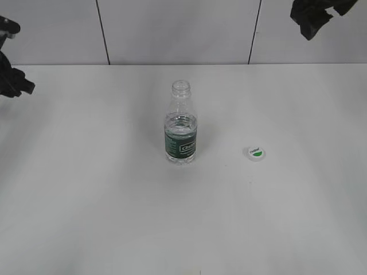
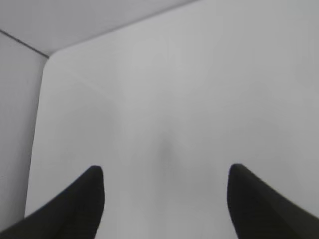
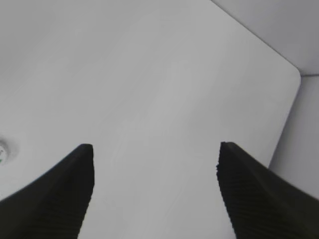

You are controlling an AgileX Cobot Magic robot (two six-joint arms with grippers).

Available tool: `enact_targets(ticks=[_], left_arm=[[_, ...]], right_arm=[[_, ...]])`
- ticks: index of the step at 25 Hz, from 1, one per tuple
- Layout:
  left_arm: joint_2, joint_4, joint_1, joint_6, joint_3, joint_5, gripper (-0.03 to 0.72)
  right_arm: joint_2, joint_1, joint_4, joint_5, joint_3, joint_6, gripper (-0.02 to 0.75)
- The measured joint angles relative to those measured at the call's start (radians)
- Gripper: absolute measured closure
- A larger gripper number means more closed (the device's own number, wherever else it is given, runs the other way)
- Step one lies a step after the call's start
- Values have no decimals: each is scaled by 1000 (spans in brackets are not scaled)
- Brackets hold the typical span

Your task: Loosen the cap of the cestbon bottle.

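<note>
Nearest your exterior camera lies bare white table (image 1: 114,229); the first objects beyond it are the cestbon bottle (image 1: 182,123) and the cap (image 1: 256,153).

1. Bottle. You see it standing upright near the middle of the table. Its threaded neck is open, with no closure on it. The dark green label band with the white-boxed logo faces the camera, and water fills the lower body to about the top of the label.

2. Cap. You find it lying flat on the table to the right of the bottle, well apart from it, with the green mark and lettering facing up. In the right wrist view only a sliver of it shows at the left edge (image 3: 2,152).

3. Left gripper (image 2: 166,172). Its two dark fingers stand wide apart with nothing between them, over bare table near a rounded table corner. In the exterior view it sits at the far left edge (image 1: 14,83), well away from the bottle.

4. Right gripper (image 3: 155,149). Its two ribbed fingers are likewise spread, holding nothing, above bare table near the right-hand rounded corner. In the exterior view you see it raised at the top right (image 1: 315,17), well clear of both bottle and cap.
</note>
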Motion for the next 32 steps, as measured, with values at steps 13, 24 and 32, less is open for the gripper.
enact_targets(ticks=[13,24,32], left_arm=[[-85,-671,8,672,0,386,221],[-272,-947,96,849,0,588,221],[-401,-1067,123,879,0,707,220]], right_arm=[[-2,-117,131,45,-2,34,149],[-50,-306,316,48,12,34,149],[-229,-312,325,48,122,33,149]])
